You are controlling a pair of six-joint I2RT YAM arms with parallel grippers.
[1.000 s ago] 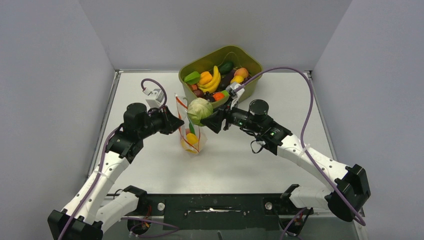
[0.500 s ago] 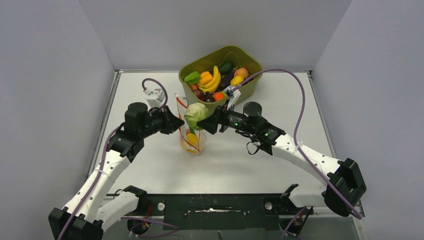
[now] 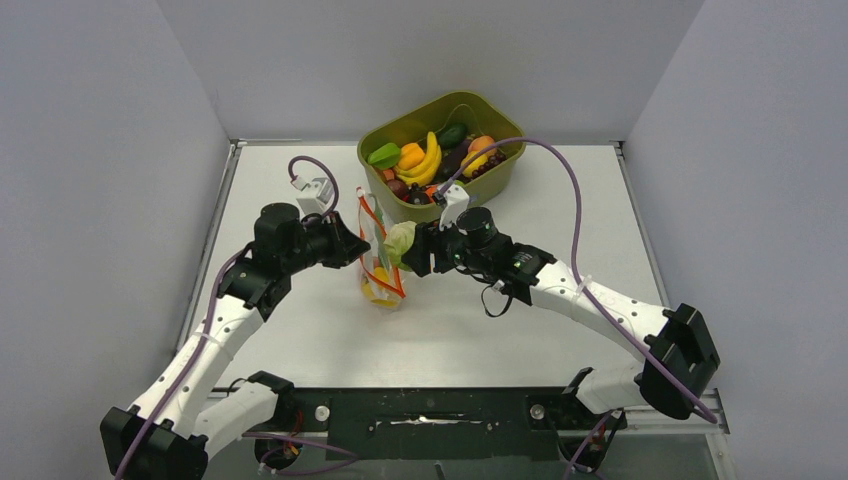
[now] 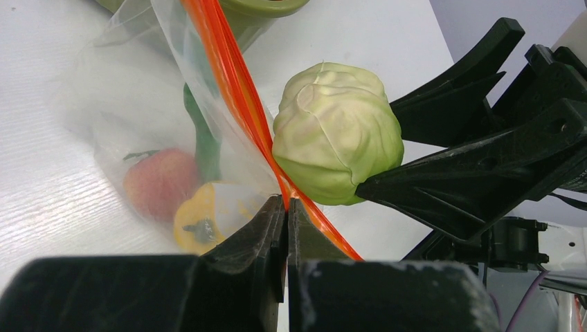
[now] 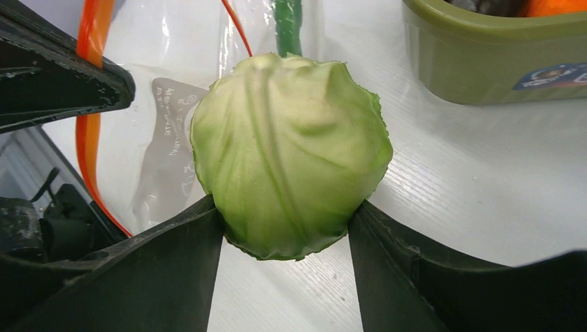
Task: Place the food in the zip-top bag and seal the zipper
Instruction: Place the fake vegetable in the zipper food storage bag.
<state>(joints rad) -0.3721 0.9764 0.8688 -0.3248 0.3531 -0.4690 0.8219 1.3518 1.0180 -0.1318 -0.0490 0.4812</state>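
The clear zip-top bag (image 3: 380,255) stands on the table, its red-orange zipper (image 4: 235,90) held open. My left gripper (image 4: 286,207) is shut on the zipper edge of the bag. Inside the bag lie a yellow pepper (image 4: 201,218), a pink-red fruit (image 4: 159,181) and a long green pod (image 4: 202,142). My right gripper (image 5: 285,232) is shut on the pale-green cabbage (image 5: 287,149) and holds it right beside the bag's mouth, above the table. The cabbage also shows in the top view (image 3: 401,240) and the left wrist view (image 4: 336,131).
An olive-green tub (image 3: 500,175) with several more toy fruits, among them bananas (image 3: 428,160), stands just behind the bag at the back of the white table (image 3: 560,210). Grey walls close in both sides and the back.
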